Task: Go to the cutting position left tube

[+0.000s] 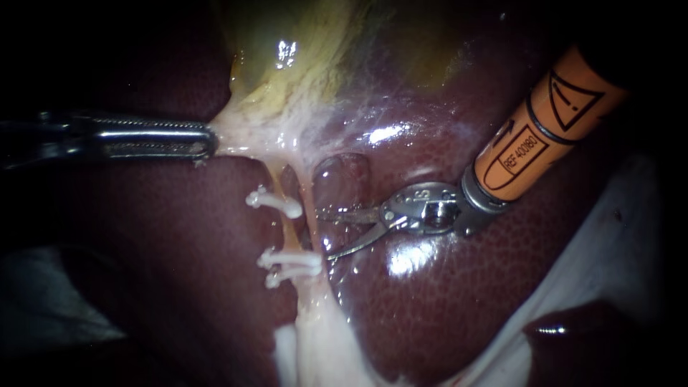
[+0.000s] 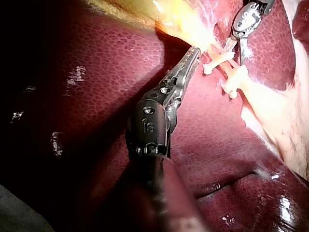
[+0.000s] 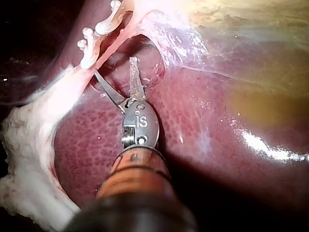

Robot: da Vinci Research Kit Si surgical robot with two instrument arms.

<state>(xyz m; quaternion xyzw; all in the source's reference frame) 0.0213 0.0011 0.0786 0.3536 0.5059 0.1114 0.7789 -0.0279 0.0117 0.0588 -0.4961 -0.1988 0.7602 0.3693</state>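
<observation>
At centre of the endoscope view, the left tube (image 1: 290, 233) runs down from the gallbladder (image 1: 287, 64) over the liver (image 1: 444, 308). One clip (image 1: 276, 203) crosses it higher up and the lower clips (image 1: 290, 264) sit further down, w/ a bare stretch btwn them. A 2nd strand (image 1: 309, 215) lies just beside it on the R. The left instrument (image 1: 208, 140) comes in from the L, jaws clamped on pale tissue (image 1: 240, 136) under the gallbladder, which looks taut. The right instrument (image 1: 326, 233) has its blades spread w/ nothing btwn them. Its tips are by the 2nd strand, level w/ the bare stretch, not yet around the left tube.

Left wrist view: the left instrument (image 2: 194, 52) bites the pale tissue at its very tip. The right instrument (image 2: 239, 48) is ahead of it, close to the clips.

Right wrist view: the right instrument (image 3: 115, 67) gapes, one blade tip near the lower clips and the other over a dark hollow. The tube is ahead of it, not touching.

Likely risks: the 2nd strand sits btwn blades and target, so a straight advance could take it in too. The blade tip near the lower clips could knock them. A low approach could nick the liver. If the left grip slips, the tube goes slack and the gap btwn clips closes.
</observation>
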